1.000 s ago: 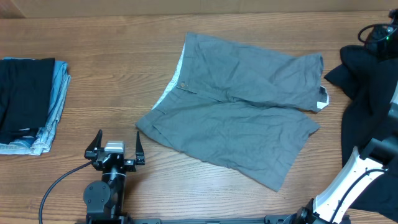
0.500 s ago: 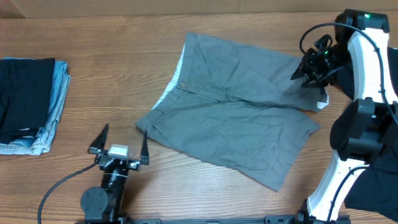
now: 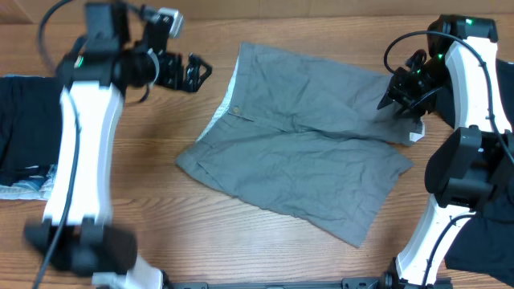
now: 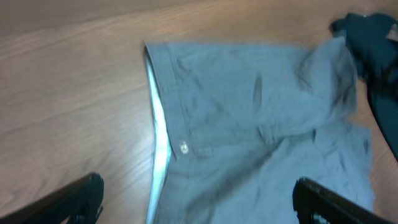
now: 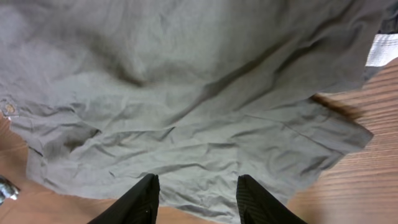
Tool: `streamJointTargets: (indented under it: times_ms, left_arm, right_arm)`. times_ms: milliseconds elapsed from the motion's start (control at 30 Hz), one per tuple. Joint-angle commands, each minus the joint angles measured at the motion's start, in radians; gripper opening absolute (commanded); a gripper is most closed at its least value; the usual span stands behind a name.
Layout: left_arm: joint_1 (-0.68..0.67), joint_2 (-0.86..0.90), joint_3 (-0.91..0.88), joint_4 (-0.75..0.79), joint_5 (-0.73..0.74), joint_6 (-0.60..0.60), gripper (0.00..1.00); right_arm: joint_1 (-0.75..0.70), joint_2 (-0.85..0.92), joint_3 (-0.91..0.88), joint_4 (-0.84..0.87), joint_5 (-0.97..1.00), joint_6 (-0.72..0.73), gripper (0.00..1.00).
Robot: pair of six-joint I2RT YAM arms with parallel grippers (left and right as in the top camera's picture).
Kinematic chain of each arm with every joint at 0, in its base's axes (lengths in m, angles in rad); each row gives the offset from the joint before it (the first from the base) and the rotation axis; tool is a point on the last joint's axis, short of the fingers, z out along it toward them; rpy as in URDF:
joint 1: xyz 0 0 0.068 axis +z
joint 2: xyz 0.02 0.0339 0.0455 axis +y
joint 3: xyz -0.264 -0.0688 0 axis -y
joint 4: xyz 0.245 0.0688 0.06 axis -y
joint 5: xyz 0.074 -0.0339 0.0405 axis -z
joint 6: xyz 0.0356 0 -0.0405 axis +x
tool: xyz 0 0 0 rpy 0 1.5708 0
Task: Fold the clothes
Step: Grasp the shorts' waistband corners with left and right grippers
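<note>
Wood-grain table (image 3: 144, 177) fills the overhead view, and the grey shorts (image 3: 305, 152) lie spread flat and wrinkled near its middle. Their long axis runs across the table. The waistband (image 4: 171, 93) with its white lining faces the robot's left, and the two legs point right, slanting a little toward the near edge. A small button (image 4: 184, 148) shows just inside the waist.

The left gripper (image 3: 195, 72) hangs above bare wood just beside the far corner of the waistband, not touching it. Its fingers are spread wide; in the left wrist view they sit at the two lower corners with the waist between them and farther off. The right gripper (image 3: 393, 96) is over the hem of the far leg. In its wrist view the fingers stand parted above the cloth with nothing pinched between them, and I cannot tell whether the tips touch the fabric.

Each arm is thus nearest one end of the far long edge: left to the waist corner, right to the hem. Judging from this, a fold of the far leg onto the near one would need both to drop and grip that edge first.

A black garment (image 4: 373, 43) lies just past the hems on the right, and a folded stack (image 3: 20, 128) of dark and pale blue pieces sits at the left, well apart from the shorts
</note>
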State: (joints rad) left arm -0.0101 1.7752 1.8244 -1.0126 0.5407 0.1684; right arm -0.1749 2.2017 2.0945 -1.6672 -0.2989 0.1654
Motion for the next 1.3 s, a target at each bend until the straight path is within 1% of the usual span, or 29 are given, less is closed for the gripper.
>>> streamJointTargets:
  times_ms: [0,67,100,133,167,233,333,367,400,433,567,600,667,733,800,933,1000,1033,1067,1100,1133,1167,1233,1267]
  left_arm:
    - [-0.085,0.28,0.285,-0.087,0.036,0.15,1.0]
    - [-0.14,0.36,0.293,-0.087,0.037,0.273,1.0]
    - [-0.163,0.39,0.293,-0.086,0.032,0.311,1.0]
    - [-0.192,0.435,0.293,-0.079,-0.004,0.325,1.0]
    - [-0.207,0.465,0.293,-0.072,-0.052,0.325,1.0]
    - [-0.215,0.504,0.293,-0.052,-0.069,0.325,1.0]
    - [-0.208,0.562,0.293,0.037,-0.136,0.302,1.0]
    - [-0.203,0.576,0.293,0.064,-0.154,0.299,0.98]
    - [-0.2,0.583,0.293,0.084,-0.156,0.299,0.84]
    - [-0.198,0.589,0.293,0.109,-0.155,0.284,0.79]
    - [-0.196,0.649,0.293,0.183,-0.159,0.205,0.46]
    - [-0.19,0.675,0.293,0.206,-0.159,0.156,0.45]
    - [-0.186,0.708,0.292,0.237,-0.159,0.091,0.56]
    - [-0.186,0.733,0.292,0.255,-0.16,0.088,0.69]
    - [-0.186,0.737,0.292,0.265,-0.16,0.085,0.68]
    - [-0.186,0.738,0.292,0.27,-0.155,0.085,0.41]
    - [-0.186,0.738,0.292,0.269,-0.154,0.085,0.36]
    - [-0.186,0.738,0.293,0.268,-0.151,0.085,0.32]
    - [-0.186,0.738,0.293,0.267,-0.145,0.079,0.24]
    - [-0.186,0.738,0.293,0.268,-0.144,0.069,0.15]
    - [-0.185,0.737,0.295,0.267,-0.144,0.069,0.08]
    - [-0.185,0.735,0.301,0.264,-0.144,0.069,0.04]
    - [-0.186,0.731,0.323,0.257,-0.144,0.069,0.04]
    - [-0.185,0.731,0.336,0.254,-0.144,0.069,0.04]
  right_arm:
    - [0.003,-0.029,0.001,0.018,0.018,0.018,0.46]
    - [0.003,-0.029,0.001,0.019,0.03,0.018,0.47]
    - [0.003,-0.029,0.001,0.019,0.037,0.018,0.47]
    - [0.003,-0.029,0.001,0.019,0.052,0.018,0.47]
    - [0.003,-0.029,0.001,0.019,0.063,0.018,0.47]
    - [0.003,-0.029,0.001,0.019,0.074,0.018,0.47]
    - [0.003,-0.029,0.0,0.015,0.082,0.018,0.47]
    - [0.003,-0.029,0.0,0.014,0.082,0.017,0.47]
    - [0.003,-0.029,0.0,0.014,0.082,0.016,0.47]
    - [0.003,-0.029,0.0,0.014,0.082,0.014,0.47]
    - [0.003,-0.029,0.0,0.011,0.105,0.014,0.48]
    - [0.003,-0.029,0.0,0.011,0.105,0.014,0.47]
    - [0.003,-0.029,0.0,0.011,0.105,0.014,0.48]
    - [0.003,-0.029,0.0,0.011,0.106,0.014,0.47]
    - [0.003,-0.029,0.0,0.011,0.108,0.014,0.48]
    - [0.003,-0.029,0.0,0.012,0.108,0.014,0.48]
    - [0.003,-0.029,0.0,0.012,0.108,0.014,0.48]
    - [0.003,-0.029,0.0,0.012,0.108,0.014,0.47]
    - [0.003,-0.029,0.0,0.012,0.108,0.014,0.47]
    - [0.003,-0.029,0.0,0.012,0.108,0.014,0.47]
    - [0.003,-0.029,0.0,0.016,0.107,0.014,0.45]
    - [0.003,-0.029,0.001,0.016,0.107,0.014,0.4]
    - [0.003,-0.048,0.001,-0.006,0.103,0.014,0.34]
    - [0.003,-0.071,0.001,-0.013,0.105,0.014,0.33]
